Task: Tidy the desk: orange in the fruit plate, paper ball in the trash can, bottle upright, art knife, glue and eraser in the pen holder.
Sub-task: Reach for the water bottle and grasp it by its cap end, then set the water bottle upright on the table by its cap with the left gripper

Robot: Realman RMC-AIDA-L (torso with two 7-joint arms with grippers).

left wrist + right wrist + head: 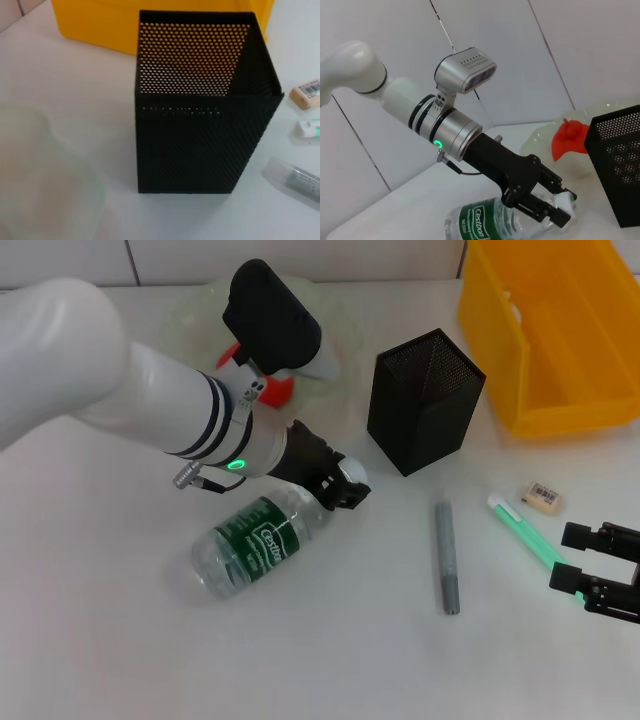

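The bottle (255, 540) lies on its side on the white table, cap pointing toward the pen holder (425, 400). My left gripper (343, 485) is closing on its white cap end, which the right wrist view also shows at the gripper (559, 205) and bottle (482, 225). The orange (277, 390) sits in the fruit plate (195, 310), half hidden behind my left arm. The art knife (446, 555), glue (525, 530) and eraser (541, 497) lie on the table right of the holder. My right gripper (598, 567) is open at the glue's near end.
The yellow trash can (550, 330) stands at the back right, just behind the pen holder. A small white shape shows inside it; I cannot tell whether it is the paper ball. My left arm spans the table's left half. Bare table lies in front of the bottle.
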